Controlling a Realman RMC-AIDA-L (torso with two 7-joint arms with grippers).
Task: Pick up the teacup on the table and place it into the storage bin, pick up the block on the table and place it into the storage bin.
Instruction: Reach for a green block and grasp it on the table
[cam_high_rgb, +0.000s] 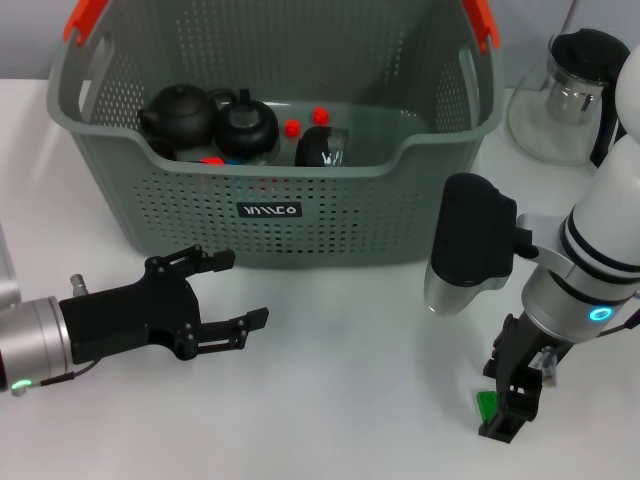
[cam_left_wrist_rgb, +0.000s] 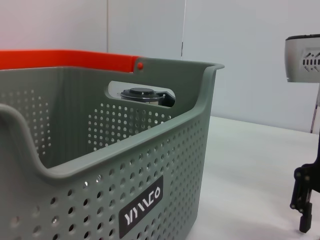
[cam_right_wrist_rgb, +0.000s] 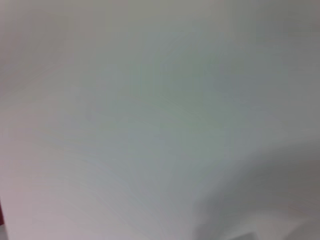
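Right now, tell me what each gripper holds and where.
Left gripper: open, empty. Right gripper: down at the green block on the table; grip cannot be told.

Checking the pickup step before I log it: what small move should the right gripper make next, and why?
Probably close and lift. The right gripper is down at the white table, its black fingers around the small green block, while the grey-green perforated storage bin stands behind. The left gripper hovers open near the bin.

The storage bin (cam_high_rgb: 300, 220) is set centre-back on the table (cam_high_rgb: 330, 400); a glass teapot (cam_high_rgb: 570, 95) is placed right of it; a block (cam_high_rgb: 487, 403) is seen front-right.
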